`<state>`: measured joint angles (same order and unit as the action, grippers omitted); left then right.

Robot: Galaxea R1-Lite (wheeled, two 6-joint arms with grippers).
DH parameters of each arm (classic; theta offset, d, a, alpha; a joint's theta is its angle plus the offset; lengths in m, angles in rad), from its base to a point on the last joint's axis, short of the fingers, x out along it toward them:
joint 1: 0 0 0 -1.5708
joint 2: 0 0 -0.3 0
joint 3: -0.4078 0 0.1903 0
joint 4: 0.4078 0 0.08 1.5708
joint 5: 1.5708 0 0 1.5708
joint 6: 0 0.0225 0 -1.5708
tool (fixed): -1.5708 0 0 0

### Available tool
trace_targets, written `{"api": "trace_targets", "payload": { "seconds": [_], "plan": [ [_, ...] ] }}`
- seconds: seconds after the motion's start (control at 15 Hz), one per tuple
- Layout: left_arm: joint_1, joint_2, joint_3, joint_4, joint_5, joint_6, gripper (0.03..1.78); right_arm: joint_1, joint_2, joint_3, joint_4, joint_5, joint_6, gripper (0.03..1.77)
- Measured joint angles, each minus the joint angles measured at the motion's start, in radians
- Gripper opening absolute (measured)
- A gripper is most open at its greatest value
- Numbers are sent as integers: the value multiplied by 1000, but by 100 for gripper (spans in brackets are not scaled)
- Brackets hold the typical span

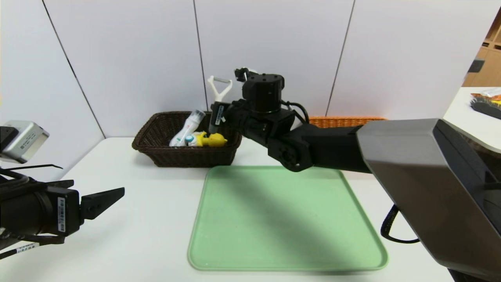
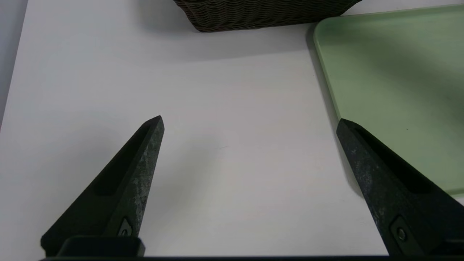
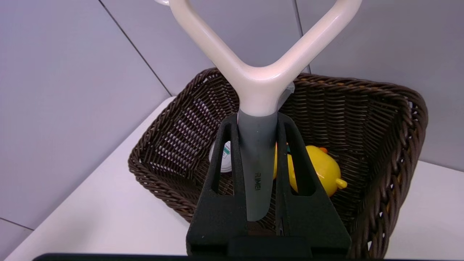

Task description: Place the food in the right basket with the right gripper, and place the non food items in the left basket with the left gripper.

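The right gripper [image 3: 258, 127] is clamped on the grey handle of the peeler [image 3: 259, 87], holding it upright with the white Y-fork on top, over the right-hand end of the dark basket [image 1: 156, 152], which stands at the table's [image 1: 148, 219] back edge. The duck [image 1: 213, 139] and the bottle [image 1: 187, 129] already lie in that basket. The left gripper [image 2: 250, 123] hangs over the table's front-left part with its fingers wide apart and nothing between them, beside the left edge of the green tray [image 1: 282, 219], whose visible surface is bare.

The chief risk is one of assignment: the peeler is no food, and the task gives such things to the left gripper, yet the right one carries it. A release here would land it in the proper basket by the wrong hand.

The hold is on the handle alone, with the heavier fork standing high above the fingers, so the peeler could pivot or slip. Dropped from this spot, it could strike the basket's near rim and tumble out, or land on the duck and bounce.

The orange basket [image 1: 344, 122] is mostly hidden behind the right arm, and the food cannot be seen.
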<state>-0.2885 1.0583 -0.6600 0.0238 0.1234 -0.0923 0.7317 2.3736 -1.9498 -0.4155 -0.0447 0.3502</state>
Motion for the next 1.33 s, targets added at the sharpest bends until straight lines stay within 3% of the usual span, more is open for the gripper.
{"api": "trace_targets", "payload": {
  "seconds": [0.27,0.53,0.87,1.07,1.33],
  "plan": [
    [0,1,6,0,0,1,169,-8,59,-1,-30,4,-9,25],
    [1,1,8,0,0,1,169,-23,81,-1,-32,8,-29,85],
    [2,2,-17,-3,0,1,169,-30,58,0,-21,-3,-50,126],
    [3,7,-97,1,-1,3,169,-37,-37,2,75,-12,-110,140],
    [3,5,-179,33,9,79,169,-59,-273,8,365,-19,-216,152]
  ]
}}
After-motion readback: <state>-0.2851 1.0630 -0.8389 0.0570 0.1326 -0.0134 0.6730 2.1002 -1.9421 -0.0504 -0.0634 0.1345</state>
